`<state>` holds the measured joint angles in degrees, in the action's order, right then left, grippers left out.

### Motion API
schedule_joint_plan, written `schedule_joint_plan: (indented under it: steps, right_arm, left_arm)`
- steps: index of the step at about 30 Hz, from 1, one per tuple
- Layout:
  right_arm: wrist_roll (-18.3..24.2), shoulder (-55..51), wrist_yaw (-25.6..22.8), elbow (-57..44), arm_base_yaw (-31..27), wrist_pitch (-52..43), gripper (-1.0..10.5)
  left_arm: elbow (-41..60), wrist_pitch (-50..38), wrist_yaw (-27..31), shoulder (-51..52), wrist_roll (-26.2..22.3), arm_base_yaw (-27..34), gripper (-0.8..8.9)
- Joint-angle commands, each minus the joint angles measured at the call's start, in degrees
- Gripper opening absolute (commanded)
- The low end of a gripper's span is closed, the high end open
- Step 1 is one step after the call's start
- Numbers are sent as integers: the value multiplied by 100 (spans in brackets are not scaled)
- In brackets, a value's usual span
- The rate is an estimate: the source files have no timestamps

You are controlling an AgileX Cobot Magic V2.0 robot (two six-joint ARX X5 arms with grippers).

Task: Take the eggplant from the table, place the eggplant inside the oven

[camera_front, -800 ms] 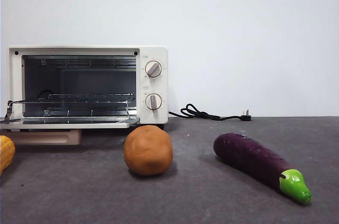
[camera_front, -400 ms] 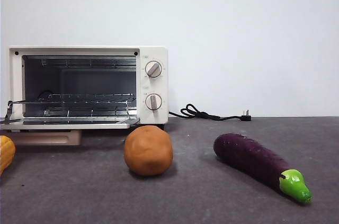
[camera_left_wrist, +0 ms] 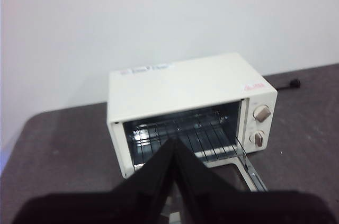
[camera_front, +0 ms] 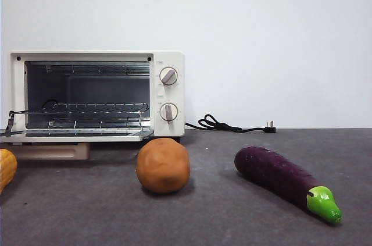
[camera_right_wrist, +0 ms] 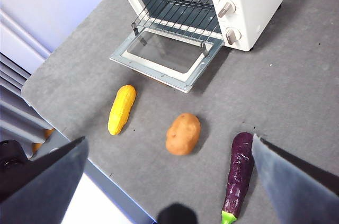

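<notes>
Right wrist view: wide-spread right gripper (camera_right_wrist: 169, 176) is held high above the glossy purple eggplant (camera_right_wrist: 239, 173), at five o'clock from the cream oven (camera_right_wrist: 233, 1); a rolling miss is risked. Left gripper (camera_left_wrist: 175, 155) is pressed together.

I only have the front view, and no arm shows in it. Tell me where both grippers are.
Observer: The right gripper is open, high above the table, with the eggplant below it.
Operator: Now the left one.
Observer: The left gripper is shut, raised, facing the oven and its open front.
Operator: Report the yellow thing at my edge.
Observer: The yellow ribbed item lies whole on the table, apart from the oven.
</notes>
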<state>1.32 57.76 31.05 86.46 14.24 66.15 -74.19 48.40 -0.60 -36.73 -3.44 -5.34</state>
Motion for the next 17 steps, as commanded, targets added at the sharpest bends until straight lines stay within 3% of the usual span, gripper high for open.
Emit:
schedule_joint_plan:
  steps: [1, 7, 17]
  right_arm:
    - [46, 61, -22, 13, 11, -4, 567]
    - [46, 203, -173, 13, 144, 151, 566]
    - [44, 946, -1187, 9, 649, 643, 566]
  left_arm:
    - [50, 46, 26, 2, -85, 17, -6]
    - [50, 162, 17, -17, -85, 17, -6]
    - [50, 127, -2, -68, -127, 15, -5]
